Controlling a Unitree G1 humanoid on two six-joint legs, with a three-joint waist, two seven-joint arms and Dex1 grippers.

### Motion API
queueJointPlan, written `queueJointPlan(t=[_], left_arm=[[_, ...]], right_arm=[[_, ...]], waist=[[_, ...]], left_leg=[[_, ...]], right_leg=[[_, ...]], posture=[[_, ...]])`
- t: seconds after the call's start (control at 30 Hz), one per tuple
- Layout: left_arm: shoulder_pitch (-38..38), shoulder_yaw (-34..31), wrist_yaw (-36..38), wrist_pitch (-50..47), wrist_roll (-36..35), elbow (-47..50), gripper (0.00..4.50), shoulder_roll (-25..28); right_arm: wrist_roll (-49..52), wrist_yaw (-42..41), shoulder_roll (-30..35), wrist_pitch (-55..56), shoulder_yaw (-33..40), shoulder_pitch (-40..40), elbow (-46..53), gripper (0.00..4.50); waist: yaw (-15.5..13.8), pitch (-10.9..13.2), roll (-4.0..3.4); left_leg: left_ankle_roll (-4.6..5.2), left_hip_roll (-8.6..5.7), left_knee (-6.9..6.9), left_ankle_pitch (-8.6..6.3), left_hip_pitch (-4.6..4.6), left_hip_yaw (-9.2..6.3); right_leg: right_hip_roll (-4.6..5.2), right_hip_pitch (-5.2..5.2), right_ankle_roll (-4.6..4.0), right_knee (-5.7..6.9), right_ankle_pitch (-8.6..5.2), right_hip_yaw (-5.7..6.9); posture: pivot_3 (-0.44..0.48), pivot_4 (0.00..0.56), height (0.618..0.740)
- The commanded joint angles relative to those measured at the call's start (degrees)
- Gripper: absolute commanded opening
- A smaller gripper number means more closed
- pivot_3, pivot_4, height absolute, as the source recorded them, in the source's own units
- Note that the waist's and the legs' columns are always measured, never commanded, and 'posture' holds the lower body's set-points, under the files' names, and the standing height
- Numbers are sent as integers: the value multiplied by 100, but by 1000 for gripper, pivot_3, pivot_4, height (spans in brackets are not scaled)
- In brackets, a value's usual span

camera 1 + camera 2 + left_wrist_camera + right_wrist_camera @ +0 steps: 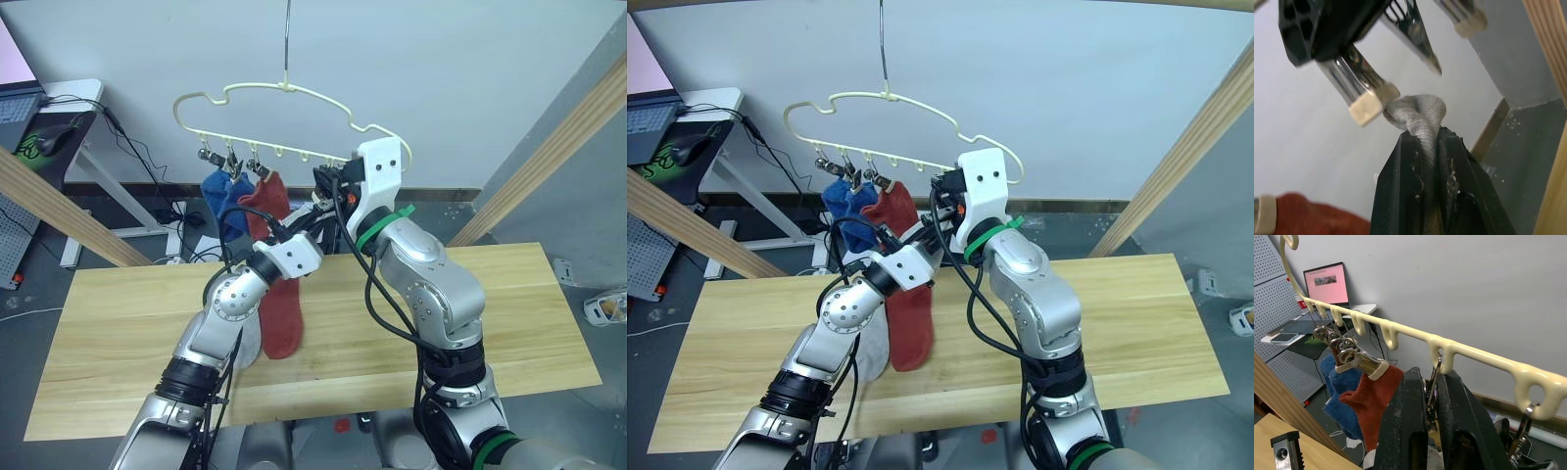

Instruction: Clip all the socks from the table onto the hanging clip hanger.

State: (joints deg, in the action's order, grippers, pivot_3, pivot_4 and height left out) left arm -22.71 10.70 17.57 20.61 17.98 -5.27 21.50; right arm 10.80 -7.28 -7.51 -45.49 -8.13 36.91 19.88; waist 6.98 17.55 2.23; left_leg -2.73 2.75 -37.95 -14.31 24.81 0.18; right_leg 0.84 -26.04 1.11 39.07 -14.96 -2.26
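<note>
The pale-yellow clip hanger (294, 93) hangs from a wire above the table (490, 313). Blue socks (220, 201) and a rust red sock (282, 313) hang from its left clips. My left gripper (1422, 134) is shut on the cuff of a light grey sock (1418, 110), raised under the hanger's lower bar. The rest of that sock (247, 343) hangs down at my left gripper, mostly hidden. My right gripper (1432, 374) is shut on a silver clip (1432, 382), squeezing it. The grey cuff sits right at the clip's pale-tipped jaw end (1366, 105).
Slanted wooden frame poles stand at the left (59, 211) and right (558, 147) of the table. A desk with a laptop (29, 108) and floor cables lie behind on the left. Further clips hang along the bar beside the squeezed one.
</note>
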Motion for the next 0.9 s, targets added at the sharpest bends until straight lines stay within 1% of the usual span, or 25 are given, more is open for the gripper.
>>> queueJointPlan(t=[0.03, 0.37, 0.9], left_arm=[[-64, 19, -85, 156, 29, 30, 55, -19], [-115, -57, -255, 258, 80, -84, 46, 23], [-187, 85, -267, 409, 346, -105, 43, 60]], right_arm=[[87, -18, -65, 165, -119, 174, 476, 0], [-93, -17, 98, 303, -251, 166, 429, 0], [-169, -2, 150, 332, -330, 129, 393, 0]], waist=[[4, 0, 0], [22, 0, 0], [100, -2, 1]], left_leg=[[0, 0, 0, 0, 0, 0], [1, 0, -2, 1, 0, -1], [3, -1, -5, 3, 0, -2]], right_leg=[[0, 0, 0, 0, 0, 0], [0, 0, 0, 3, 0, 1], [1, 1, 0, 12, 1, 2]], posture=[[-210, 296, 736], [-210, 296, 736], [-203, 291, 736]])
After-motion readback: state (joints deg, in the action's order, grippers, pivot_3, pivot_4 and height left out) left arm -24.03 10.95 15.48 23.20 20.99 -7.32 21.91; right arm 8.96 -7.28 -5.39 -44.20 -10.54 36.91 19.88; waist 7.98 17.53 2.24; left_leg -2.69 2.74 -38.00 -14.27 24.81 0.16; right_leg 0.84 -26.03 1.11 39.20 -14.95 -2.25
